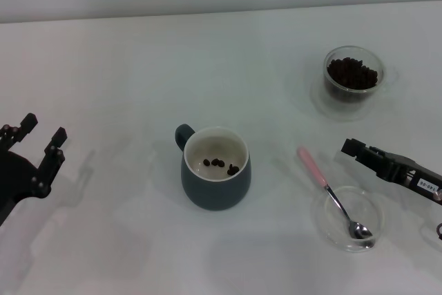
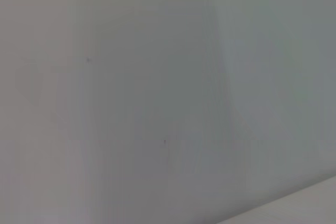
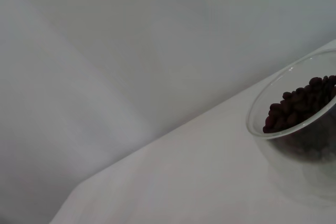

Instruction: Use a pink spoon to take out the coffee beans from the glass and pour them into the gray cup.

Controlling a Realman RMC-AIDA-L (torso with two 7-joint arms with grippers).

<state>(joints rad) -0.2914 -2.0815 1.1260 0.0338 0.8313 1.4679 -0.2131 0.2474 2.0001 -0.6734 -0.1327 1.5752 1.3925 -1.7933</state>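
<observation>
The gray cup stands mid-table, handle to the back left, with a few coffee beans inside. The glass stands at the back right, holding many coffee beans; it also shows in the right wrist view. The pink spoon lies free, its metal bowl resting in a shallow clear dish and its pink handle pointing back-left over the rim. My right gripper hangs just right of the spoon handle, apart from it. My left gripper is open and empty at the far left.
The white table ends at a pale wall along the back. The left wrist view shows only a blank pale surface.
</observation>
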